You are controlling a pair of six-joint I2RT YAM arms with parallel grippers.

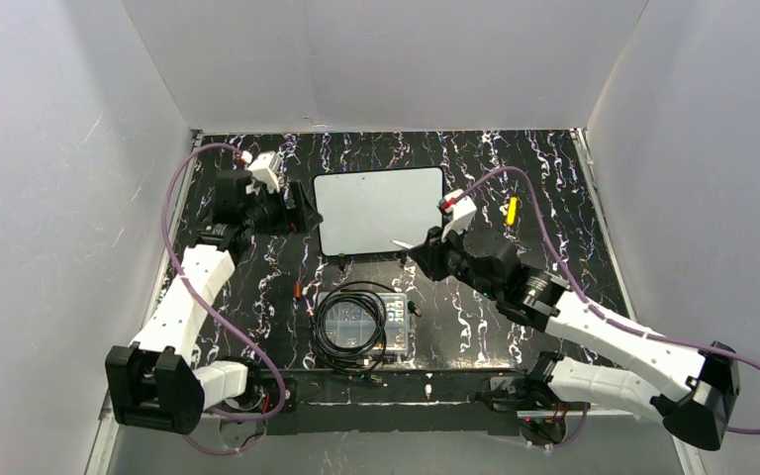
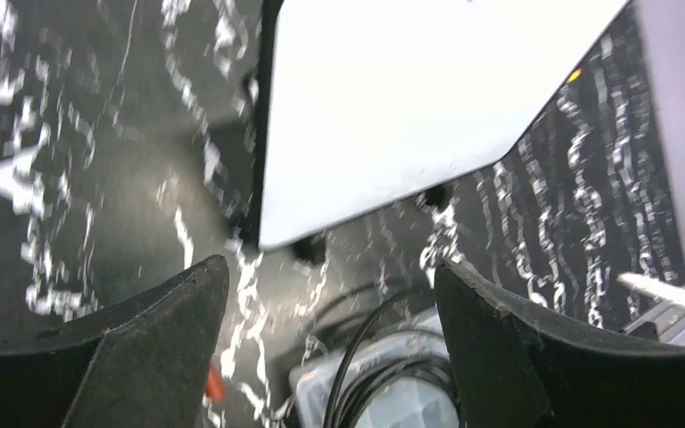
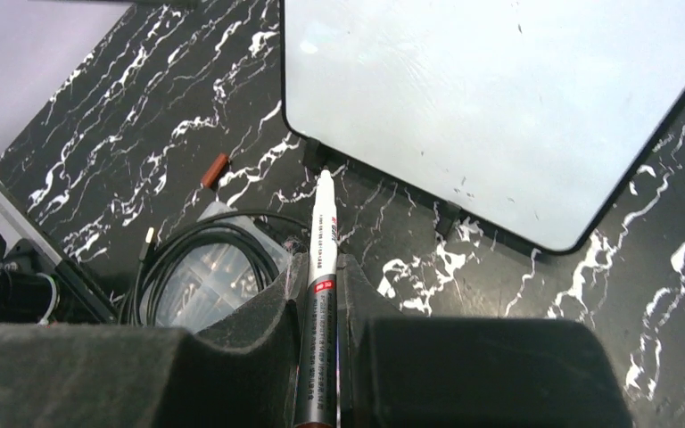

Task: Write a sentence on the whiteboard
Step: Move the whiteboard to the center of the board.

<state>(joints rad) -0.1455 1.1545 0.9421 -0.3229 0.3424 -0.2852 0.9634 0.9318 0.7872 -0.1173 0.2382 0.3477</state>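
White walls close in a black marble-patterned table (image 1: pixel 574 198). Toward its back middle sits the whiteboard (image 1: pixel 380 208), its face plain white. The left gripper (image 2: pixel 330 266) is just beside the board's left edge, jaws spread wide with nothing between them. The right gripper (image 3: pixel 321 267) is by the board's near edge, jaws closed on a marker (image 3: pixel 324 214) whose tip points at that edge, off the white face. A clear box (image 1: pixel 361 325) with coiled black cable lies in front of the board.
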